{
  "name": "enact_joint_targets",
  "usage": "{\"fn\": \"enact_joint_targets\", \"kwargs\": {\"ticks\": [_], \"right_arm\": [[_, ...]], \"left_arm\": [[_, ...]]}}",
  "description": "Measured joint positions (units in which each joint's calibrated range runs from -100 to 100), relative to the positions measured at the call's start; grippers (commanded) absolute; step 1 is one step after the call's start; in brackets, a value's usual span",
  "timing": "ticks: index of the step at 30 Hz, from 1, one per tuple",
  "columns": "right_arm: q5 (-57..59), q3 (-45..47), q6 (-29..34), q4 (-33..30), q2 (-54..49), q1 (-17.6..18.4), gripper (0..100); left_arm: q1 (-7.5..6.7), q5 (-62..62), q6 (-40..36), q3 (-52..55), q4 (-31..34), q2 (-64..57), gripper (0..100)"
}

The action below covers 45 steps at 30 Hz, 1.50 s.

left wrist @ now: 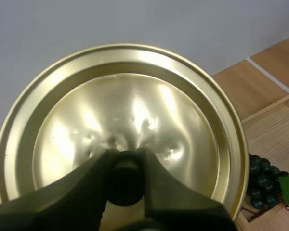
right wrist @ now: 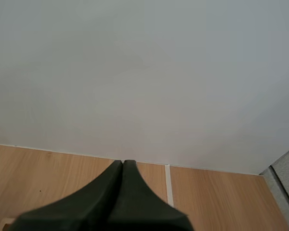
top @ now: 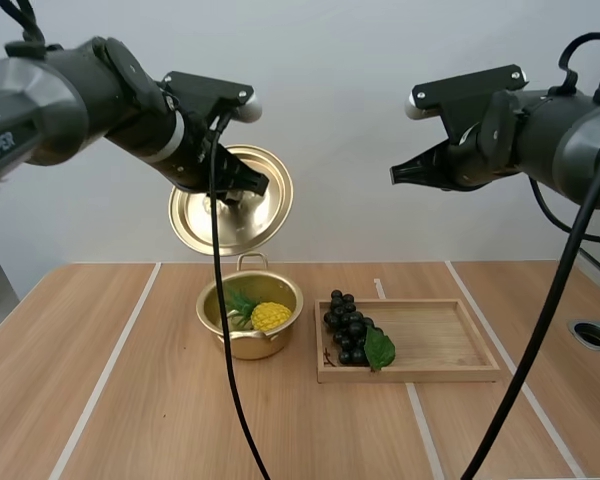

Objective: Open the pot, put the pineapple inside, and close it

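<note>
The gold pot stands open on the table with the yellow pineapple lying inside it. High above the pot my left gripper is shut on the black knob of the gold lid, which hangs tilted in the air. My right gripper hovers high over the tray, its fingers pressed together on nothing.
A wooden tray lies right of the pot, with a bunch of dark grapes and a green leaf at its left end. A round hole sits in the table at far right.
</note>
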Motion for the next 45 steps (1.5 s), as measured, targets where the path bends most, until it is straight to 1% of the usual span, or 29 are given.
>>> {"fn": "enact_joint_targets", "kwargs": {"ticks": [12, 24, 29, 32, 37, 38, 40, 45], "right_arm": [[-0.37, 0.98, 0.0, 0.48, 4.25, 0.0, 0], [-0.37, 0.98, 0.0, 0.26, 6.37, 0.0, 0], [-0.37, 0.98, 0.0, 0.26, 7.24, 0.0, 0], [-0.37, 0.98, 0.0, 0.26, 7.49, 0.0, 0], [-0.37, 0.98, 0.0, 0.26, 7.52, 0.0, 0], [-0.37, 0.98, 0.0, 0.26, 7.52, 0.0, 0], [-0.37, 0.98, 0.0, 0.26, 7.52, 0.0, 0], [-0.37, 0.98, 0.0, 0.14, 7.52, 0.0, 0]], "left_arm": [[0.0, -1.68, 0.45, 5.35, -0.09, 9.79, 0], [0.0, -4.94, 1.71, 5.9, -0.21, 17.52, 0], [0.0, -7.6, 3.14, 6.0, -1.87, 19.68, 0], [-0.56, -8.19, 3.93, 6.0, -2.36, 20.87, 0], [-2.87, -9.41, 4.91, 6.0, -1.62, 23.01, 0], [-3.12, -9.6, 4.91, 6.0, -1.25, 23.27, 0], [-3.41, -10.77, 4.62, 6.0, -0.32, 23.97, 0], [-3.41, -12.98, 3.51, 6.0, 2.11, 24.1, 0]]}}
